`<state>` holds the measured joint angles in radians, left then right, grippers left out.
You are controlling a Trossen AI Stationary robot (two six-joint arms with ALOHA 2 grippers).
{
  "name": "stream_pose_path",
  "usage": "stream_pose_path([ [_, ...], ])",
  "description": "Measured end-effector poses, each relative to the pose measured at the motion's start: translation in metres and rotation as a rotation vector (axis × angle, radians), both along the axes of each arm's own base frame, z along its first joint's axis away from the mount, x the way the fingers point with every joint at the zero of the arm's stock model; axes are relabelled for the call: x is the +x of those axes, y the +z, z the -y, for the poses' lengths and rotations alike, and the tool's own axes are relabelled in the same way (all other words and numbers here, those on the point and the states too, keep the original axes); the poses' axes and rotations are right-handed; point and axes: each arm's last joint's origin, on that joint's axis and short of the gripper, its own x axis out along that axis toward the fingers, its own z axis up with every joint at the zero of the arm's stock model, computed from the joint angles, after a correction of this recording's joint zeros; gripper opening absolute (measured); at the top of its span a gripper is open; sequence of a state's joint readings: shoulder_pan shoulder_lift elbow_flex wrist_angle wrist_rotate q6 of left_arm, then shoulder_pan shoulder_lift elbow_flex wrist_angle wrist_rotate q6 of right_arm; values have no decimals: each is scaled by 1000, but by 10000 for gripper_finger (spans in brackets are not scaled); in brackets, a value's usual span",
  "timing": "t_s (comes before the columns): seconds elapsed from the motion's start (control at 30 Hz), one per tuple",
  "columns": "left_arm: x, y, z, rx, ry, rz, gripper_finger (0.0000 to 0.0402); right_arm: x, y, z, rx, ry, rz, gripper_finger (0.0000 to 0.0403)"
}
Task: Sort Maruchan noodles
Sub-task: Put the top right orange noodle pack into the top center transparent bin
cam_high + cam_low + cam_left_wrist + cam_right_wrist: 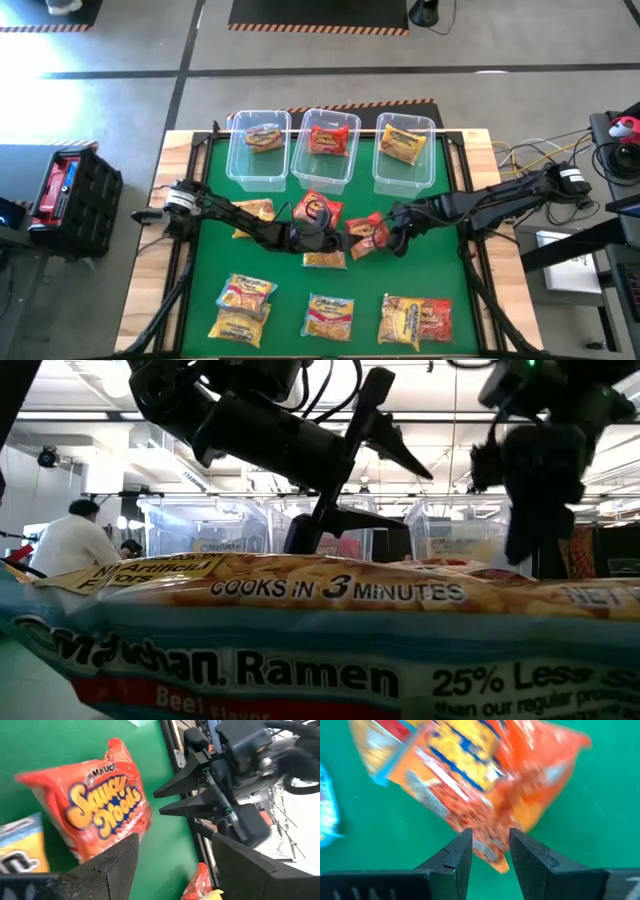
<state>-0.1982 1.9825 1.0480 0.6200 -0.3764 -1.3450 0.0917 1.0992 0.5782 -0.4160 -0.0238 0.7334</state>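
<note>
Right wrist view: right gripper (490, 851) fingers narrowly apart, orange noodle packet's (485, 780) edge between them.

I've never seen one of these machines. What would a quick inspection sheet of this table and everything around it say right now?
Surface: green mat on a wooden table.
Job's things: three clear bins at the far edge, one packet in each; more noodle packets lie loose mid-mat and along the near edge.
Clutter: nothing seen.
Pincers: right pincer is closing on the edge of an orange packet mid-mat; left pincer is open just beside it, over a red packet.
Cables: a tangle lies off the table's right side.
Surroundings: black crate on the floor at left; a person stands in the room behind.
</note>
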Motion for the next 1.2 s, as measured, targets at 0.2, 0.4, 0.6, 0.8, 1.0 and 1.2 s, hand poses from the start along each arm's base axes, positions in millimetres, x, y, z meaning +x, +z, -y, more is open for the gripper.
stream_pose_path([
  [0.2, 2, 4, 3, -6, -16, 12, 233, 7, 7, -1, -10, 21, 48, 118],
  [0.4, 3, 6, 4, -12, -33, 15, 233, 5, -10, 0, -27, 21, -22, 116],
  [0.6, 3, 5, 4, -13, -31, 9, 233, 11, -23, -1, -54, 34, -41, 115],
  [0.8, 2, 1, 3, -12, -26, -31, 233, 22, -35, -2, -65, 53, -35, 108],
  [1.0, 0, -4, 0, -6, -18, -86, 233, 30, -45, -3, -66, 59, -23, 105],
  [1.2, -2, 9, -2, 79, -45, -78, 233, 32, -60, -3, -66, 65, -86, 105],
])
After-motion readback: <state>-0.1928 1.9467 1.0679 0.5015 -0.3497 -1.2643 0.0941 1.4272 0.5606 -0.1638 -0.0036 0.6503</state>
